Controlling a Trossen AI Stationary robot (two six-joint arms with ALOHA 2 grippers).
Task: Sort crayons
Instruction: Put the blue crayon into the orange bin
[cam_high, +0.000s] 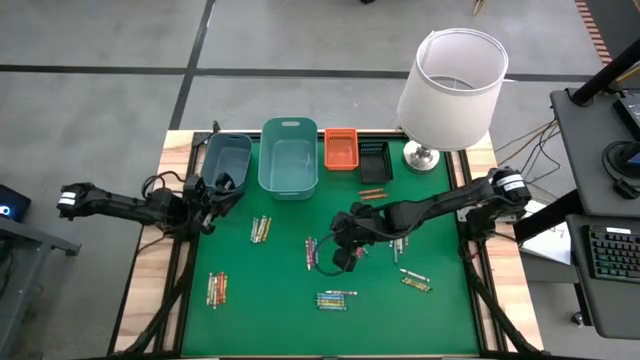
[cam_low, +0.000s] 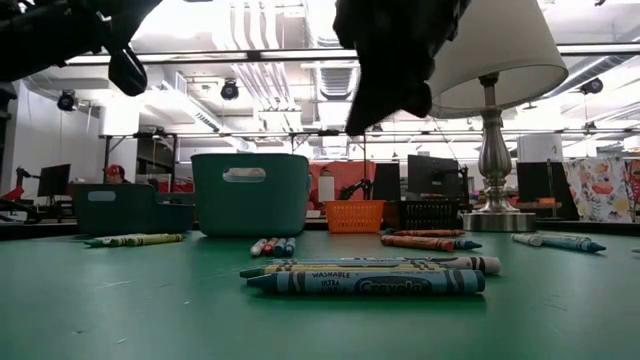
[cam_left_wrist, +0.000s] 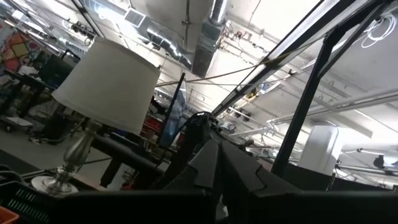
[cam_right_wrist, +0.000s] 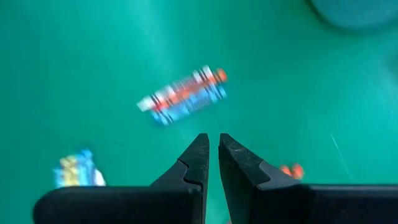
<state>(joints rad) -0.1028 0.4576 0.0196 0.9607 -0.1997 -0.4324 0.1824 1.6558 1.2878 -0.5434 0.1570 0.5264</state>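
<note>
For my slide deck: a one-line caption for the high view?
Right gripper, shut and empty, over scattered crayons; left gripper waits beside the bins.

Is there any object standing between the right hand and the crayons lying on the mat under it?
Nothing visible does. The right hand, nearly shut and empty, hangs above bare green mat, and the nearest crayons lie just ahead of its fingertips with only open mat between.

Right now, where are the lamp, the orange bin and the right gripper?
Lamp (cam_high: 452, 75): high view, on the white shade's side.
Orange bin (cam_high: 340, 149): high view, on its inner floor.
Right gripper (cam_right_wrist: 213, 146): right wrist view, between the fingertips, which stand nearly closed and hold nothing, above the green mat.
</note>
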